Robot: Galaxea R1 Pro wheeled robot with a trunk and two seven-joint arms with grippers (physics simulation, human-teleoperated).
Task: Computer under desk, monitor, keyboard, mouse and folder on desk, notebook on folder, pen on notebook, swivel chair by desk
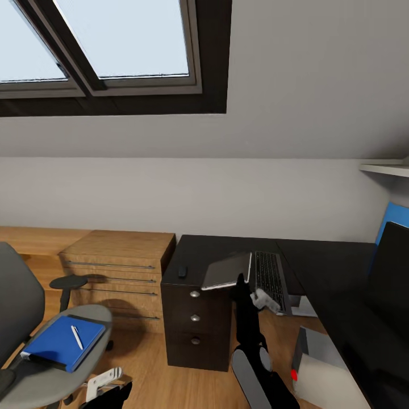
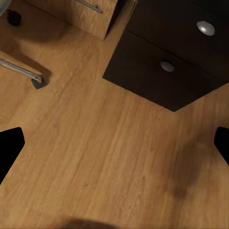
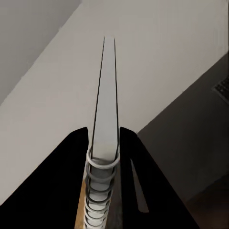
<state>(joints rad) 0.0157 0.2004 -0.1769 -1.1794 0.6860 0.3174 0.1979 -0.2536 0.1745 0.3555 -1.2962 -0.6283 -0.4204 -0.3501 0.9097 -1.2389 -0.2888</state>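
My right gripper [image 1: 240,282] is shut on the notebook [image 1: 227,271], a spiral-bound book held tilted just above the black desk [image 1: 329,255]. In the right wrist view the notebook [image 3: 106,95] stands edge-on between the fingers [image 3: 76,157]. The keyboard [image 1: 270,278] lies on the desk right beside it, and the mouse [image 1: 182,271] sits near the desk's left end. The blue folder [image 1: 57,343] with the pen [image 1: 76,337] on top rests on the swivel chair [image 1: 96,318]. My left gripper [image 1: 105,383] hangs open low over the floor [image 2: 114,148]. The monitor [image 1: 392,272] stands at the right, and the computer [image 1: 326,372] is under the desk.
A wooden dresser [image 1: 119,267] stands left of the desk's drawer unit [image 1: 195,318], which the left wrist view also catches [image 2: 167,67]. A chrome chair leg [image 2: 21,71] lies on the wood floor. A blue wall panel [image 1: 397,218] and a shelf [image 1: 386,168] are at the right.
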